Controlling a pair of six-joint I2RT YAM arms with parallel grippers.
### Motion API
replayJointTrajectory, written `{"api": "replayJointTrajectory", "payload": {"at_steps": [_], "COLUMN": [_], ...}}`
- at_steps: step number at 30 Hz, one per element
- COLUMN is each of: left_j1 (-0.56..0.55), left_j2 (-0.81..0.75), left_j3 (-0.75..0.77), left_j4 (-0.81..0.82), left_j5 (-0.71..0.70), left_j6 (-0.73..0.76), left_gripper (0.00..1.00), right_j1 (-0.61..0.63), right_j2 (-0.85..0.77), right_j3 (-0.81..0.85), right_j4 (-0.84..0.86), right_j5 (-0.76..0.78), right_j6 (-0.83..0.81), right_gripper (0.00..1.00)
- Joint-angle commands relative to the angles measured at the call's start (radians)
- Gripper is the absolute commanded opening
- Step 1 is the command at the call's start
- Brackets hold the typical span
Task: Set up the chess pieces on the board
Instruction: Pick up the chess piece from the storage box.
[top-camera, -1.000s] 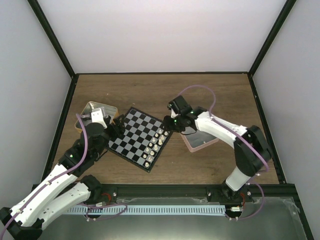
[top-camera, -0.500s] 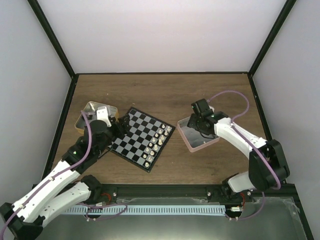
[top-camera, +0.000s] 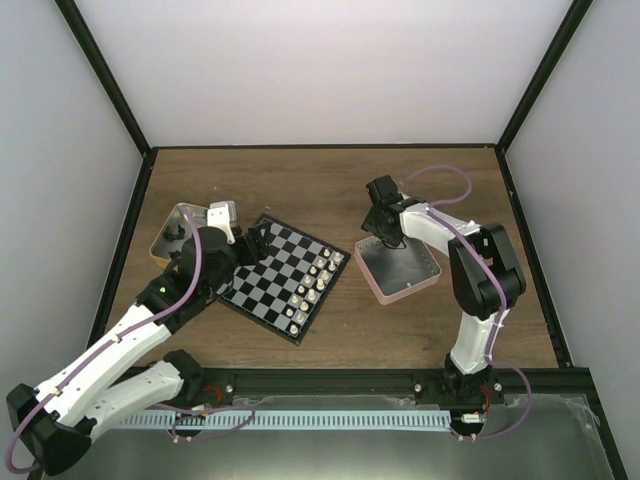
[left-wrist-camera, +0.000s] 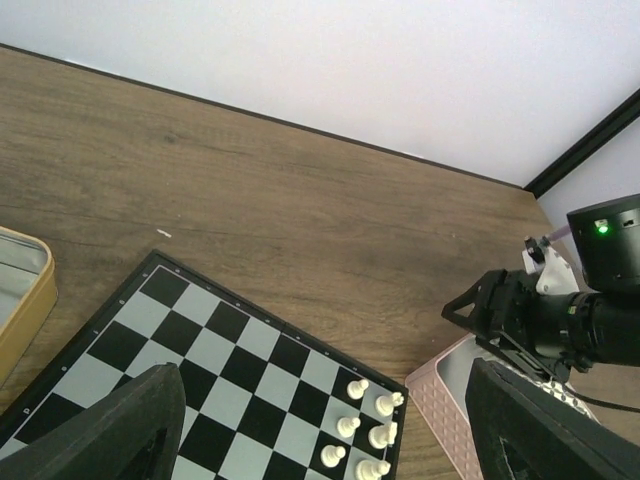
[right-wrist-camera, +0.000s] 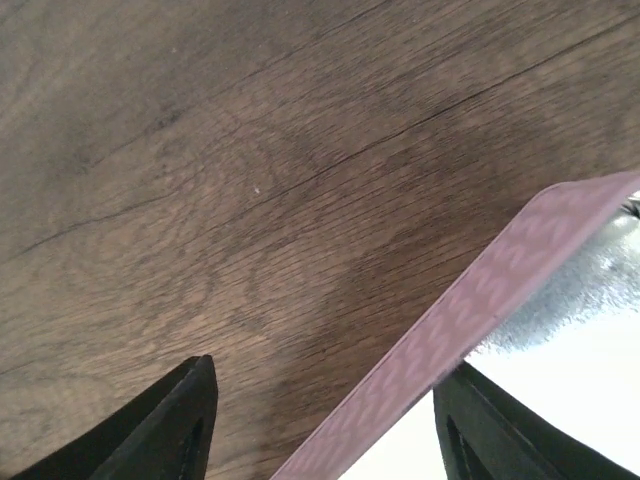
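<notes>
The board (top-camera: 280, 275) lies tilted on the table, left of centre. Several cream-white chess pieces (top-camera: 316, 280) stand in two rows along its right edge. My left gripper (top-camera: 255, 243) hovers open over the board's far-left part, with nothing in it. In the left wrist view the board (left-wrist-camera: 200, 360) and the white pieces (left-wrist-camera: 365, 435) lie between and below its fingers (left-wrist-camera: 120, 430). My right gripper (top-camera: 388, 238) is open at the far-left corner of the pink tray (top-camera: 425, 282). In the right wrist view the tray rim (right-wrist-camera: 480, 290) runs between its spread jaws, untouched.
A gold tin (top-camera: 178, 218) sits left of the board, partly hidden by my left arm. The pink tray (left-wrist-camera: 440, 395) stands right of the board, with bare wood between them. Black frame posts and white walls close in the table.
My right gripper has left the board's right edge, swung right to the tray's far-left corner, and opened. My left gripper has shifted slightly toward the far side of the board.
</notes>
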Motion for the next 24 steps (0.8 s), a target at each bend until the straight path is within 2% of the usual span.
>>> {"api": "replayJointTrajectory", "payload": {"at_steps": [1, 7, 11, 17, 24], "left_j1": [0.005, 0.006, 0.007, 0.007, 0.007], "left_j2": [-0.011, -0.004, -0.004, -0.011, -0.011], "left_j3": [0.015, 0.013, 0.013, 0.010, 0.010], "left_j4": [0.018, 0.024, 0.023, 0.019, 0.021], "left_j5": [-0.016, -0.021, -0.023, -0.026, -0.026], "left_j6": [0.025, 0.033, 0.037, 0.039, 0.039], "left_gripper": [0.79, 0.79, 0.79, 0.79, 0.79], "right_j1": [-0.007, -0.007, -0.006, -0.007, -0.006], "right_j2": [0.029, 0.038, 0.044, 0.024, -0.068], "right_j3": [0.040, 0.024, 0.023, 0.010, -0.085], "right_j4": [0.017, 0.081, 0.092, 0.066, 0.061], "right_j5": [0.038, 0.029, -0.001, -0.002, -0.219], "right_j6": [-0.045, -0.273, -0.366, -0.476, -0.600], "right_gripper": [0.56, 0.35, 0.23, 0.19, 0.14]}}
